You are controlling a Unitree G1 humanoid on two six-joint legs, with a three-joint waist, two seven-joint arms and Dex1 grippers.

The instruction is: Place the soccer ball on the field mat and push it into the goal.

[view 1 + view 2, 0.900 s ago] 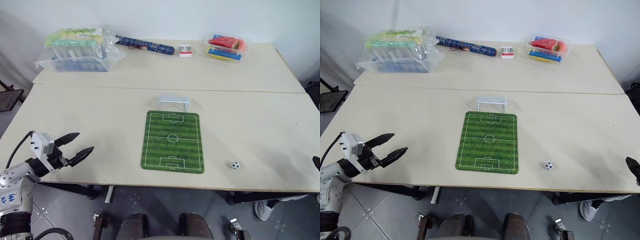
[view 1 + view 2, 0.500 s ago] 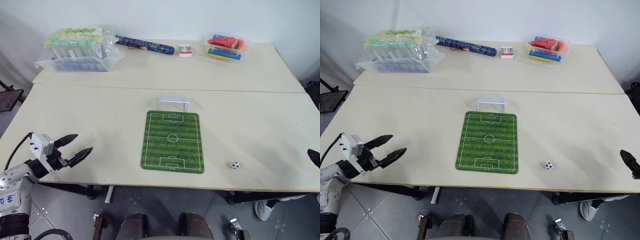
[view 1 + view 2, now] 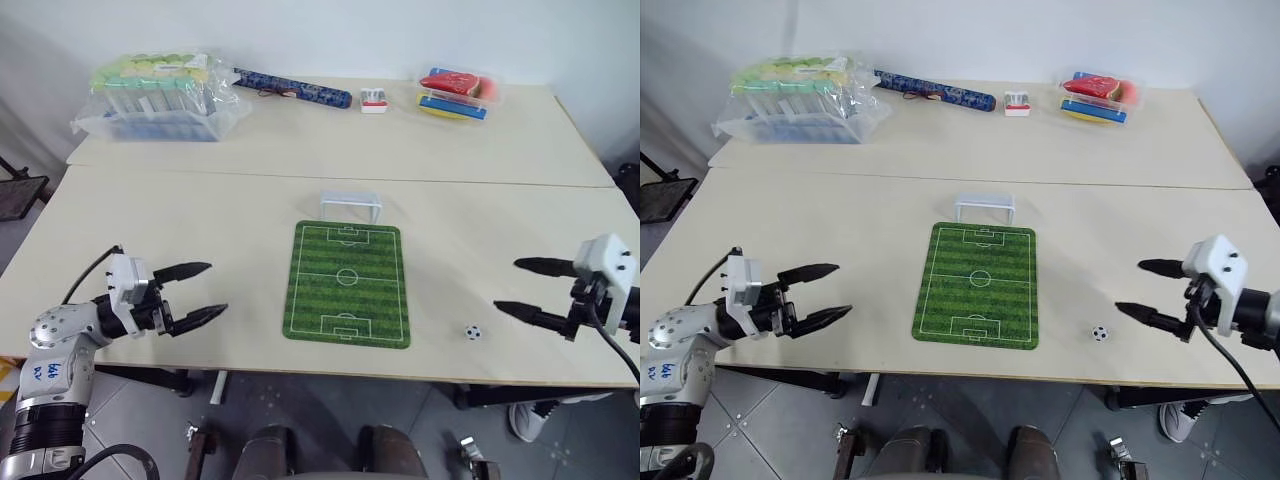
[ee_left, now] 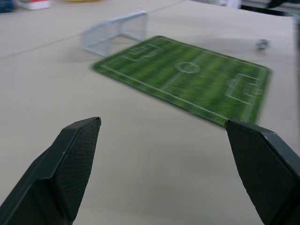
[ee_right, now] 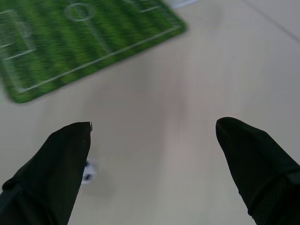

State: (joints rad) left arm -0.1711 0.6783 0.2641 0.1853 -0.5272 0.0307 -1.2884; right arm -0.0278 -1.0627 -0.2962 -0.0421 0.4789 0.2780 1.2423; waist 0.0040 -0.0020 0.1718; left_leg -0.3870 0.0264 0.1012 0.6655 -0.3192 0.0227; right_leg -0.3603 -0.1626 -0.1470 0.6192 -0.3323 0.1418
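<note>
The green field mat (image 3: 348,283) lies flat near the table's front, with the white goal (image 3: 350,206) standing just past its far end. The tiny black-and-white soccer ball (image 3: 472,332) rests on the bare table to the right of the mat's near corner. My right gripper (image 3: 507,285) hovers open just right of the ball, pointing left; in the right wrist view the ball (image 5: 88,171) peeks out beside one finger. My left gripper (image 3: 215,289) is open and empty, left of the mat and pointing at it.
Along the far table stand a plastic bag of tubes (image 3: 155,95), a long blue patterned pouch (image 3: 292,88), a small red-and-white box (image 3: 374,100) and a clear tub of coloured items (image 3: 455,92). The table's front edge runs just below the mat and ball.
My right gripper has come in from the right edge and now sits close to the ball. My left gripper has moved right, toward the mat. Ball, mat and goal stayed put.
</note>
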